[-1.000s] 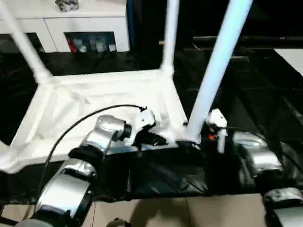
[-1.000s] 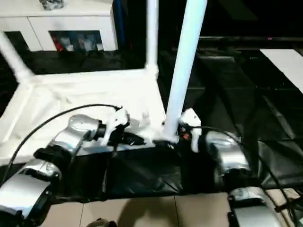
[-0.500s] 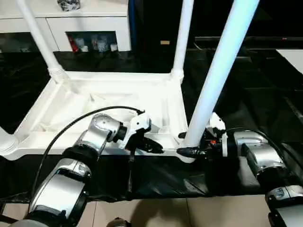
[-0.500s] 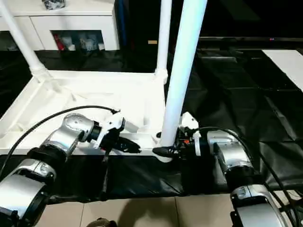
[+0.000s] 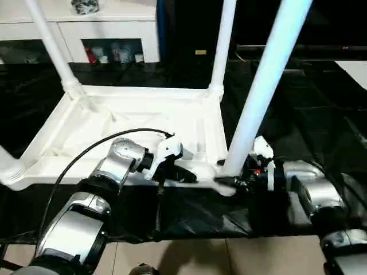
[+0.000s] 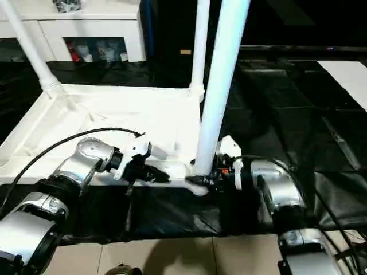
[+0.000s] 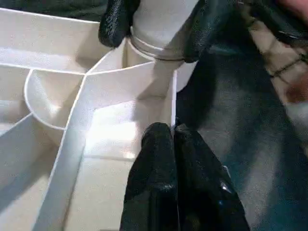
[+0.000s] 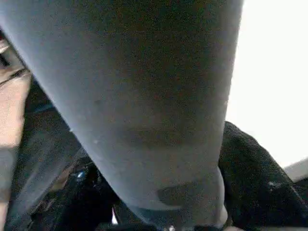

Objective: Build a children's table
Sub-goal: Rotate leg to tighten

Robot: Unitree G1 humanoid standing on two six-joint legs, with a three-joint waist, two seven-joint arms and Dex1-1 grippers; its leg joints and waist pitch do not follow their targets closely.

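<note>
Black sheeting [image 5: 189, 215] lay under the upturned white table [image 5: 132, 123], its near rim well back from the sheet's front edge. At the near right corner the right gripper [image 6: 198, 182] clasped the base of a leg [image 5: 261, 97]. The left wrist view showed ribs inside and the left gripper [image 7: 172, 139] pinching the rim wall. A cabinet [image 5: 97, 34] stood beyond.
</note>
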